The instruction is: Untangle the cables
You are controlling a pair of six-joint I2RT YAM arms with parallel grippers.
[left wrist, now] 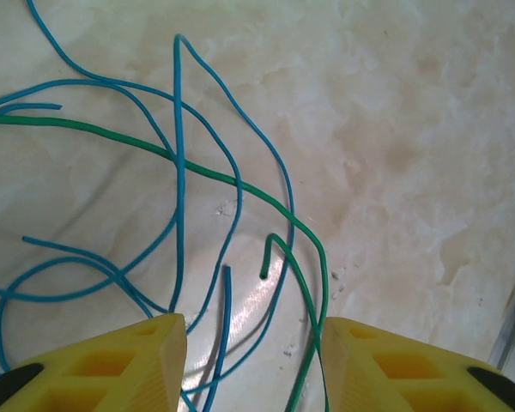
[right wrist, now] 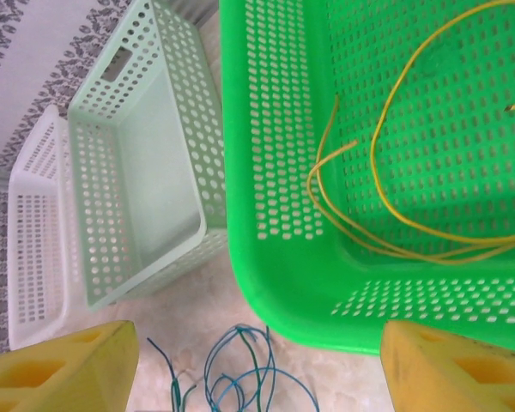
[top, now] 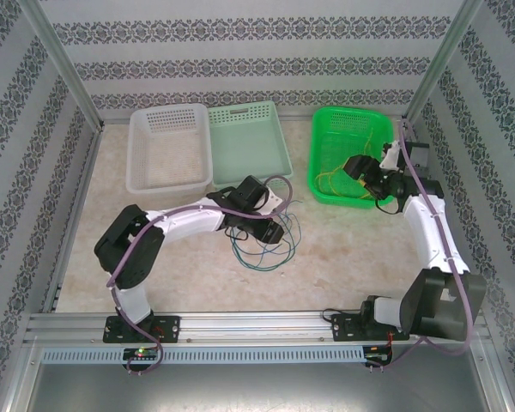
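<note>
Behind the cables (top: 257,253), white basket (top: 167,189), mint basket (top: 245,116), green basket (top: 313,154).

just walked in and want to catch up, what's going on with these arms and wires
Two robot arms are working through a tangle of thin wires. The left gripper hangs open just above the table, where loose blue wires and a green wire cross one another in front of its fingers. The right gripper is open over the near rim of the bright green basket, which holds yellow wires. A pale green basket and a white basket stand beside it.
</note>
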